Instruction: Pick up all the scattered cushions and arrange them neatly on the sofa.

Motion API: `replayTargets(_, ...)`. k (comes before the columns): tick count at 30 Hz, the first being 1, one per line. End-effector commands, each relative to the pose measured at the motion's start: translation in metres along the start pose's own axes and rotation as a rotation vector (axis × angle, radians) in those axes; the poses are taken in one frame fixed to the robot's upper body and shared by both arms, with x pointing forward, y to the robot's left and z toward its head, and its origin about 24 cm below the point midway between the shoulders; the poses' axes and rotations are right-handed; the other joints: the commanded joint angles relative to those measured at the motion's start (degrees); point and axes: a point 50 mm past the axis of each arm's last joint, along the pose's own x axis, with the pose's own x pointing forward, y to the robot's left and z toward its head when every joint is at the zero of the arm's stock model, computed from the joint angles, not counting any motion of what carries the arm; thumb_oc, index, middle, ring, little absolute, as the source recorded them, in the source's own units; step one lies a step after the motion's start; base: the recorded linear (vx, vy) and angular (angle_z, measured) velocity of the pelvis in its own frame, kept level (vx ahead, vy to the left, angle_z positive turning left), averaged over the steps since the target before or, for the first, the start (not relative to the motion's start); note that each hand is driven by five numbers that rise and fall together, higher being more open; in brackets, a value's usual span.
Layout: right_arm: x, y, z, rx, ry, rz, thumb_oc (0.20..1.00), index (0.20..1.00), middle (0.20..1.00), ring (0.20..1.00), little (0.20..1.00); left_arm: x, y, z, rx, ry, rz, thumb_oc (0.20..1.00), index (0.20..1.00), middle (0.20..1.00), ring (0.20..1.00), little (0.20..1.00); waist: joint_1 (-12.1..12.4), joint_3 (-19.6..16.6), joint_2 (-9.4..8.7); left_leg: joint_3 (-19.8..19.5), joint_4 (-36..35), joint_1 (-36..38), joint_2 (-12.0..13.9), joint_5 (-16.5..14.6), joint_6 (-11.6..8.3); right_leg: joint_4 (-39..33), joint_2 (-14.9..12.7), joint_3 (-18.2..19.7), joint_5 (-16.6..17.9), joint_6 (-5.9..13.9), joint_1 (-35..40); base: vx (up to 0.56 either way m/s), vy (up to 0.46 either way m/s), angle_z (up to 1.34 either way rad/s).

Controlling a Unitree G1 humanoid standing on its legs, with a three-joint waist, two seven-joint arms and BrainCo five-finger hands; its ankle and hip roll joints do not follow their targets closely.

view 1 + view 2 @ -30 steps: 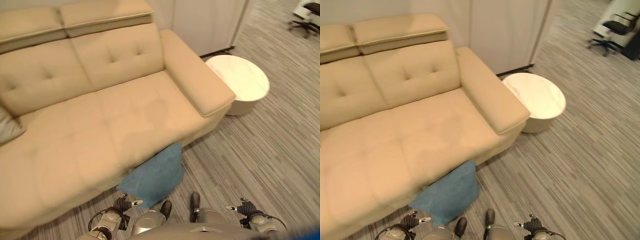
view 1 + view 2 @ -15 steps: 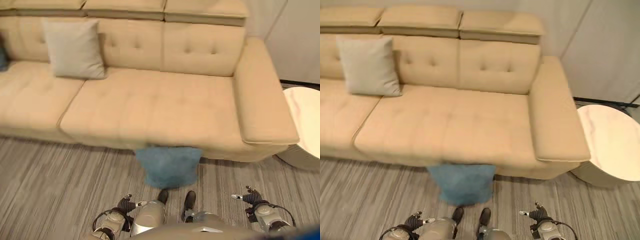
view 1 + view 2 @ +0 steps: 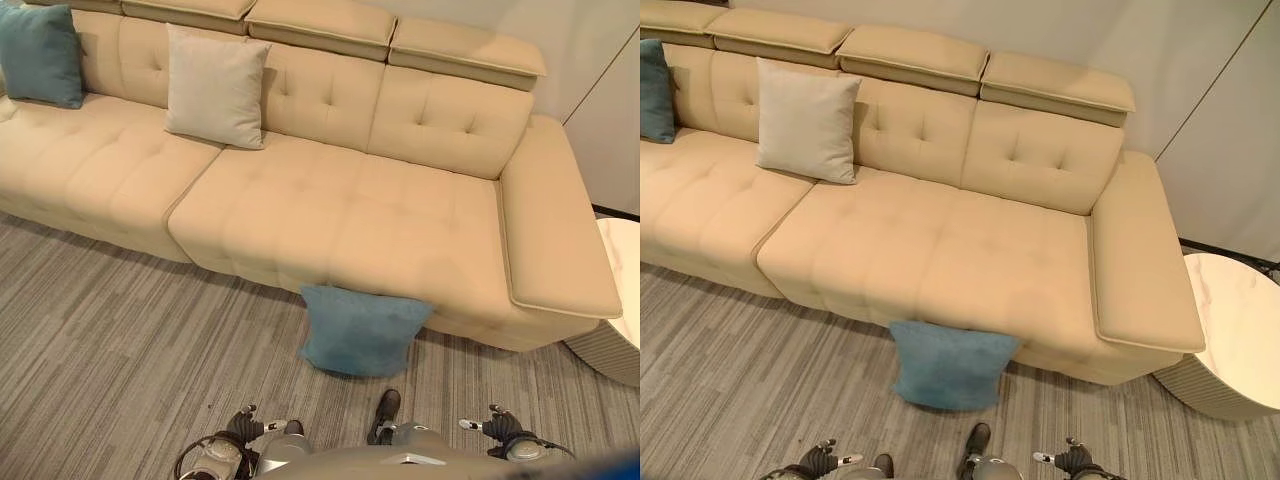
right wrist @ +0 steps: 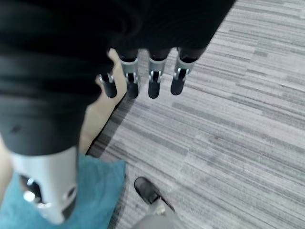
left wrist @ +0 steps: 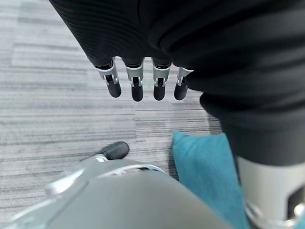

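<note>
A blue cushion [image 3: 362, 328] stands on the carpet, leaning against the front of the beige sofa [image 3: 420, 215]. It also shows close by in the wrist views, beside the left hand [image 5: 205, 167] and the right hand [image 4: 100, 191]. A pale grey cushion [image 3: 215, 88] stands upright against the sofa back. A teal cushion [image 3: 42, 55] stands at the sofa's far left. My left hand [image 3: 243, 427] and right hand [image 3: 498, 427] hang low at the near edge, short of the blue cushion. Both have straight fingers [image 5: 137, 87] [image 4: 153, 82] and hold nothing.
A round white side table [image 3: 1240, 330] stands on the floor past the sofa's right armrest [image 3: 560, 240]. Grey striped carpet [image 3: 110, 330] spreads wide in front of the sofa on the left. Pale wall panels rise behind the sofa.
The whole picture has shifted: the camera has swung, so more of the sofa's left part and the teal cushion are in view. Both hands stay low and hold nothing.
</note>
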Motion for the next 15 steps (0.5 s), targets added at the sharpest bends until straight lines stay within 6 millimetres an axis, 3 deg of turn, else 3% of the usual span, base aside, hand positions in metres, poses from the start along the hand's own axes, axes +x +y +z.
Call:
replayTargets(1, 0.0049, -0.0142, 0.0265, -0.031, -0.076, -0.037, 1.000, 1.000, 1.000, 1.000, 1.000, 0.0031, 0.0096, 0.0140, -0.040, -0.036, 0.037, 1.000, 1.000, 1.000, 1.000, 1.000, 0.21, 1.97, 0.59, -3.01, 2.63, -5.70, 0.01, -0.21, -1.28, 3.24, -1.68, 1.41, -5.60, 4.75, 7.61, -0.01, 0.133, -0.09)
replayTargets(5, 0.0051, -0.0134, 0.0305, -0.032, -0.089, -0.031, 1.000, 1.000, 1.000, 1.000, 1.000, 0.0033, 0.0162, 0.0145, -0.034, -0.038, 0.054, 1.000, 1.000, 1.000, 1.000, 1.000, -0.10, 2.96, 1.06, -3.86, 2.62, -5.68, -0.70, -0.23, -0.14, 9.14, -3.15, 3.88, -5.31, 5.60, 4.61, 0.01, 0.093, -0.18)
replayTargets(8, 0.0050, -0.0114, 0.0309, -0.042, -0.092, -0.022, 1.000, 1.000, 1.000, 1.000, 1.000, 0.0025, 0.0156, 0.0102, -0.035, -0.029, 0.053, 1.000, 1.000, 1.000, 1.000, 1.000, -0.63, 2.74, 1.41, -4.43, 1.08, -4.16, -1.26, -0.29, 0.17, 7.27, -1.55, 7.37, -4.83, 5.32, 3.89, 0.10, -0.002, 0.00)
replayTargets(10, 0.0054, -0.0128, 0.0358, -0.055, -0.108, -0.027, 1.000, 1.000, 1.000, 1.000, 1.000, 0.0022, 0.0143, 0.0073, -0.041, -0.018, 0.052, 1.000, 1.000, 1.000, 1.000, 1.000, -0.84, 2.79, 1.49, -4.58, 0.66, -3.04, -1.45, -0.45, -0.12, 4.73, -0.47, 7.19, -3.03, 5.35, 1.90, 0.17, -0.090, -0.23)
replayTargets(15, 0.0050, -0.0158, 0.0323, -0.052, -0.107, -0.034, 1.000, 1.000, 1.000, 1.000, 1.000, 0.0020, 0.0137, 0.0075, -0.060, -0.025, 0.052, 1.000, 1.000, 1.000, 1.000, 1.000, -1.83, 2.69, 1.15, -6.44, 3.03, -1.87, -1.28, -1.77, -1.75, 3.49, 1.46, 9.20, -3.83, 4.36, 3.14, 0.15, -0.162, 0.20)
